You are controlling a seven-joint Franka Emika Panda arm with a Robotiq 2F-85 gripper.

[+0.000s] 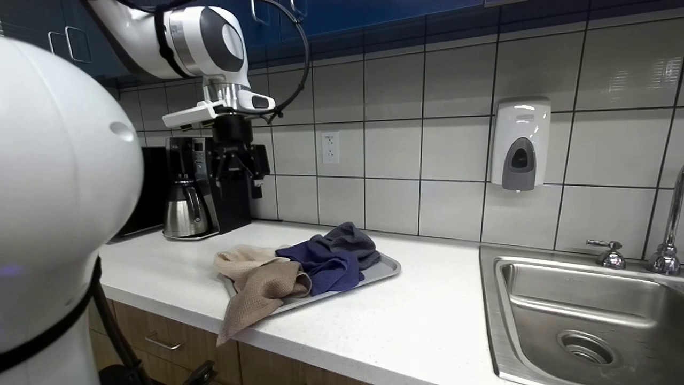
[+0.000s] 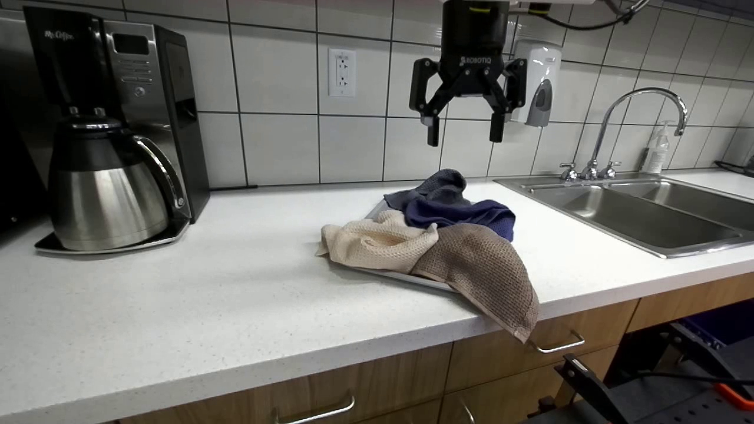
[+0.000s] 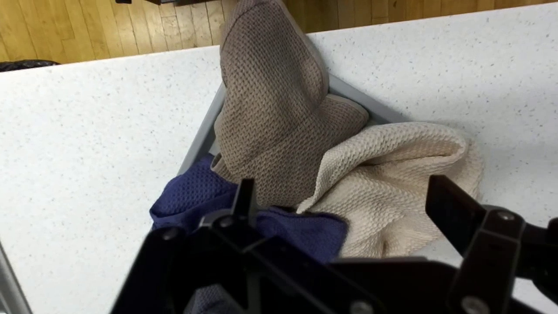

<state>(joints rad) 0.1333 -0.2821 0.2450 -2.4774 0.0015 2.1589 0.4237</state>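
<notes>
My gripper [image 2: 465, 139] hangs above the counter with its fingers spread wide and nothing between them. Below it, a grey tray [image 1: 394, 267] carries several crumpled cloths. The brown cloth [image 2: 486, 268] spills over the tray's rim and droops past the counter's front edge. Beside it lies the cream cloth [image 3: 392, 187], partly beyond the tray's side. A navy blue cloth [image 1: 326, 264] and a dark grey cloth [image 2: 436, 188] are bunched toward the wall. In the wrist view, the fingers [image 3: 245, 196] hide part of the blue cloth and most of the grey one.
A coffee maker with a steel carafe [image 2: 112, 197] stands by the wall on one side of the tray. A steel sink [image 1: 582, 315] with a faucet [image 2: 642, 94] is on the opposite side. A soap dispenser [image 1: 521, 144] is fixed to the tiles. Drawers line the counter's front.
</notes>
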